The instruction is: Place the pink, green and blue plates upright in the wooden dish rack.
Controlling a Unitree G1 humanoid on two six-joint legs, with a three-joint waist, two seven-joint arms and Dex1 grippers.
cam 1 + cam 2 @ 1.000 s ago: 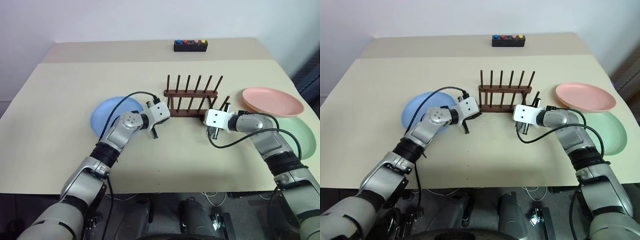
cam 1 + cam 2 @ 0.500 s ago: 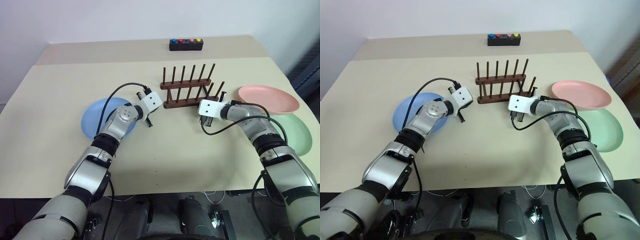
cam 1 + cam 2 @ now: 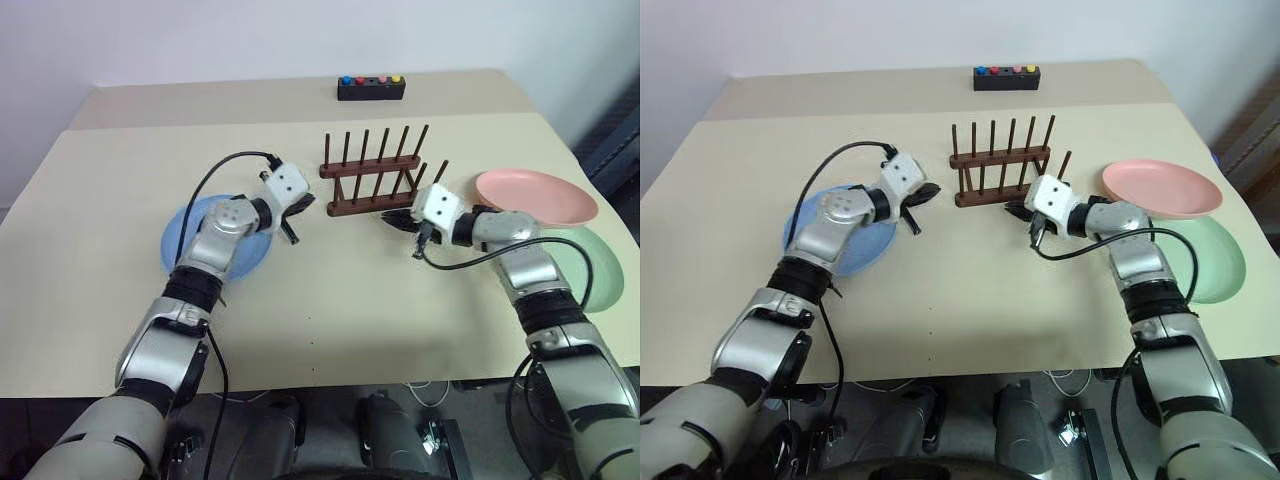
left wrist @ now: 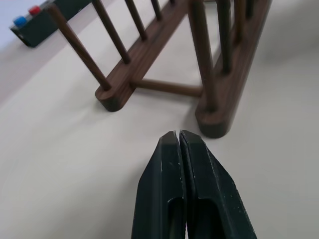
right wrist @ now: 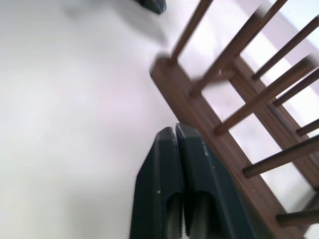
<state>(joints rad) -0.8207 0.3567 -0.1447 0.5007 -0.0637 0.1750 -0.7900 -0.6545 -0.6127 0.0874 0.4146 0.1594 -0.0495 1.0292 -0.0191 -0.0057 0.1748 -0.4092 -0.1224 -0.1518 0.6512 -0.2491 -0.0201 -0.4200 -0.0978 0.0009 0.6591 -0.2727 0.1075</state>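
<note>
My left pincer (image 4: 178, 135) hangs just off the left end of the rack (image 3: 373, 178), its two black fingers pressed together on nothing. My right pincer (image 5: 175, 130) sits at the rack's near right corner, fingers likewise together and empty, close beside the near rail; I cannot tell whether it touches the wood.

The rack stands mid-table (image 3: 120, 200) with every peg bare. The blue plate (image 3: 190, 250) lies flat on the table to the rack's left, under my left forearm. The pink plate (image 3: 535, 198) lies to the rack's right, its near edge resting over the far edge of the green plate (image 3: 600, 270), which lies flat near the table's right edge, partly behind my right arm. A black box (image 3: 371, 88) with coloured buttons sits at the far side of the table, well apart from the rack.
</note>
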